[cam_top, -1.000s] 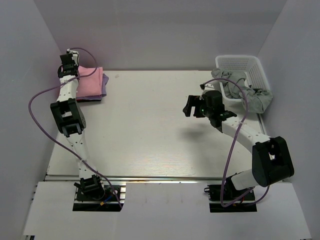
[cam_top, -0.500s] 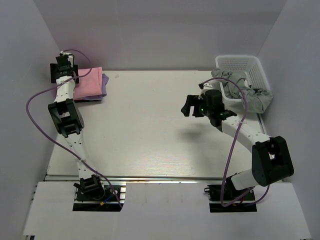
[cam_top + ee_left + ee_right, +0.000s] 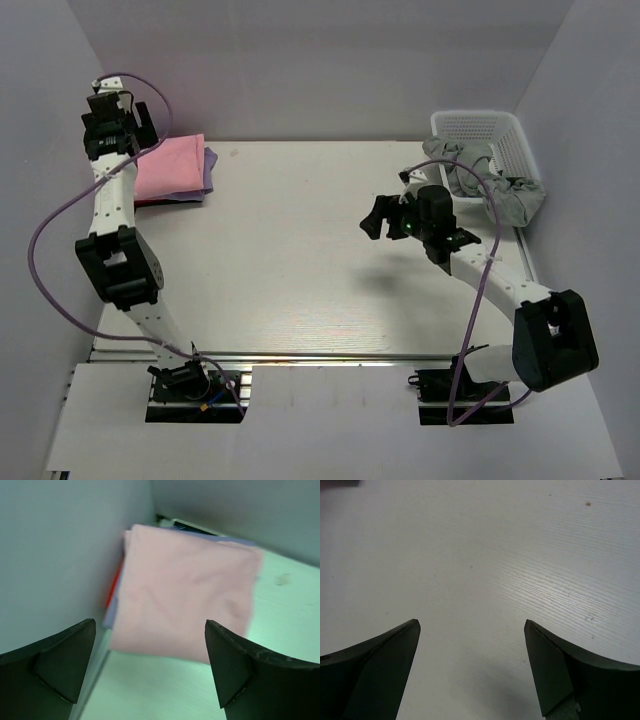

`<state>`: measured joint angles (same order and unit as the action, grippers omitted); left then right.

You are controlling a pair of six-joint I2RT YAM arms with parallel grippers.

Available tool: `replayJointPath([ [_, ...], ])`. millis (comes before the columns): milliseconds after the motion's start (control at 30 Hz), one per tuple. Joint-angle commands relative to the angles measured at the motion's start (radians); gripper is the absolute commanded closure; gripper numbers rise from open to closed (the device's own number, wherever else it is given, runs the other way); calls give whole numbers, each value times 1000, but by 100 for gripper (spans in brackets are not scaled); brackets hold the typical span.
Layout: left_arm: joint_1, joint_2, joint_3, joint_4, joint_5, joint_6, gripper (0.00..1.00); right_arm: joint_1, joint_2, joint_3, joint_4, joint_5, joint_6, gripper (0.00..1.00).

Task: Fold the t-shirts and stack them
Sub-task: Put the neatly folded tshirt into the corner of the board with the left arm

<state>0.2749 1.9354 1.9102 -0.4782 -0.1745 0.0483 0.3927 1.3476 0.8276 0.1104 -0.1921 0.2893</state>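
Observation:
Folded t-shirts lie stacked at the table's far left corner. The light pink t-shirt (image 3: 172, 168) (image 3: 185, 587) is on top. A lavender t-shirt (image 3: 207, 170) (image 3: 111, 615) peeks out beneath it, and a red t-shirt's edge (image 3: 114, 586) shows at the wall side. My left gripper (image 3: 118, 128) (image 3: 150, 625) hangs open above and left of the stack, holding nothing. Over the bare table right of centre, my right gripper (image 3: 378, 217) (image 3: 472, 625) is open and empty.
A white basket (image 3: 500, 128) stands at the far right corner with a heap of grey cloth (image 3: 482, 180) spilling over its near rim. Grey walls close in the table at the left, back and right.
The left gripper opened, let go of the stack's left edge and drew up and away to the back left. The right arm shifted a little, its gripper staying open.

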Motion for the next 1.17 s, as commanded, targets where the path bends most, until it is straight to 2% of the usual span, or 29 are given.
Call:
replayJointPath([
  [0, -43, -168, -120, 47, 199, -146, 0, 0, -48, -36, 60, -9, -9, 10],
  [33, -60, -194, -199, 64, 260, -168, 0, -5, -67, -48, 57, -10, 0, 10],
  [100, -98, -257, -296, 137, 297, -223, 0, -5, -82, -71, 67, -17, 7, 10],
  [200, -198, -404, -555, 245, 250, -271, 0, -3, -126, -108, 75, -17, 20, 10],
  [300, -322, -509, -682, 277, 218, -294, 0, -2, -169, -156, 78, -4, 31, 10],
  [333, -398, -533, -710, 277, 217, -303, 0, -3, -180, -168, 78, 0, 34, 10],
  [500, -615, -585, -903, 293, 152, -340, 0, -5, -244, -252, 80, 13, 62, 10],
  [633, -743, -711, -1100, 447, 214, -352, 0, -3, -303, -303, 72, 16, 54, 10],
  [800, -829, -734, -1149, 383, 116, -364, 0, -5, -376, -360, 80, 40, 71, 10],
  [967, -865, -757, -1205, 460, 161, -355, 0, -2, -461, -418, 133, 56, 94, 10],
  [1133, -887, -780, -1218, 471, 127, -329, 0, -3, -469, -427, 156, 37, 83, 10],
])
